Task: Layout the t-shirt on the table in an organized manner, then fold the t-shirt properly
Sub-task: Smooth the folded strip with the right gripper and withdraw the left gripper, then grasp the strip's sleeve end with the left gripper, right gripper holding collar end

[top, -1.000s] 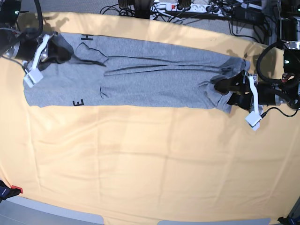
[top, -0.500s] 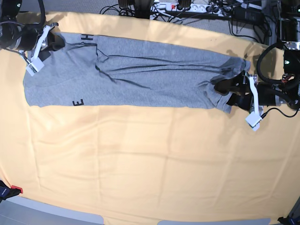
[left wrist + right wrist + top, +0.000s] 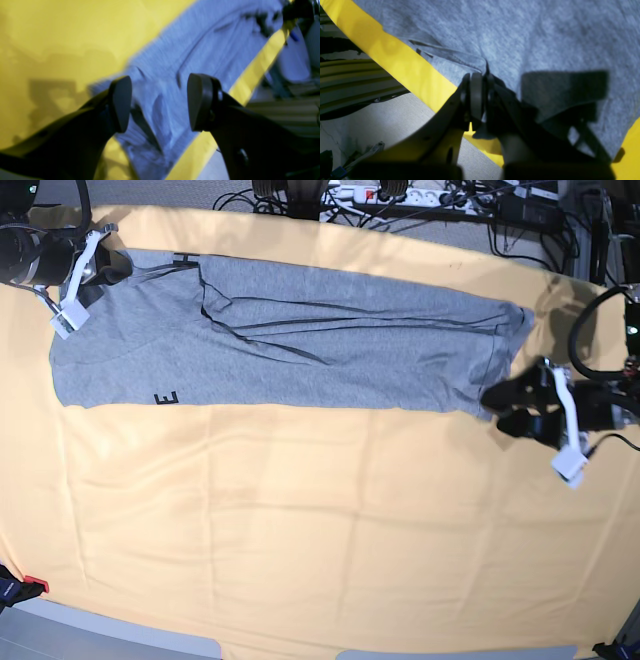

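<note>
Right gripper [image 3: 480,97] fingers clenched on far-corner edge of heather-grey cotton t-shirt [image 3: 300,340]. Left gripper [image 3: 158,102] fingers spread wide, empty, just off shirt's opposite end. Shirt lies stretched along far side of pale yellow-orange cloth worktop [image 3: 320,540].

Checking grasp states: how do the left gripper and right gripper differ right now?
Left gripper is open, holding nothing, its pads apart above the t-shirt end; right gripper is shut, pinching the t-shirt's edge. In the base view the left gripper sits just off the shirt, the right on its far corner. Both share black fingers.
</note>
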Robot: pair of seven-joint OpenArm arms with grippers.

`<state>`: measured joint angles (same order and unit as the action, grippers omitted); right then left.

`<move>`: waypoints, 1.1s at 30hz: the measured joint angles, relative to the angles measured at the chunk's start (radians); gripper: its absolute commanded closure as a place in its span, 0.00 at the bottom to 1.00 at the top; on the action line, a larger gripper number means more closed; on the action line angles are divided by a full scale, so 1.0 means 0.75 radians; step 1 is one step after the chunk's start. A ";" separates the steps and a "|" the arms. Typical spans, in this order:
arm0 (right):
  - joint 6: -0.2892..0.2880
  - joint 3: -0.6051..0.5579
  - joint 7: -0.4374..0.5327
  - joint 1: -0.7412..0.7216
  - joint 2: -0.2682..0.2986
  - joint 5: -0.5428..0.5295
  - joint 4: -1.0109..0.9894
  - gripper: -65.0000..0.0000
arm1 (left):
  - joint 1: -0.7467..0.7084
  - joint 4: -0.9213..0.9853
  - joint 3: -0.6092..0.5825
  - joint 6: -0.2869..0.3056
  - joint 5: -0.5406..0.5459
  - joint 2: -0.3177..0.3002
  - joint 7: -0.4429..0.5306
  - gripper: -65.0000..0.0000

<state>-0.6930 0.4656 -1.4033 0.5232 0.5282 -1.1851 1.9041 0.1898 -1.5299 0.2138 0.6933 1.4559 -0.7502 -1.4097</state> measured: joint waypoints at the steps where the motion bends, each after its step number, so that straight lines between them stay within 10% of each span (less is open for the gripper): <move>1: 0.000 0.000 0.000 0.000 0.000 0.000 0.000 1.00 | 0.003 0.000 0.035 0.000 -0.001 -0.001 -0.006 0.43; 18: 0.141 -0.001 0.010 -0.001 -0.004 0.288 -0.001 1.00 | -0.045 0.000 0.509 -0.011 -0.011 0.009 -0.008 0.43; 24: 0.054 -0.001 -0.005 -0.001 -0.003 0.125 -0.001 0.52 | -0.042 0.000 0.508 -0.011 -0.009 0.024 -0.006 0.43; 33: 0.055 0.138 -0.011 0.000 0.025 -0.048 0.310 0.52 | -0.042 0.000 0.508 -0.011 -0.033 0.023 -0.005 0.43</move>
<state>-0.6518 0.5690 -1.4113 0.5232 0.5472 -1.2213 2.1368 0.1581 -1.5299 0.5949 0.6853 1.4315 -0.7330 -1.4136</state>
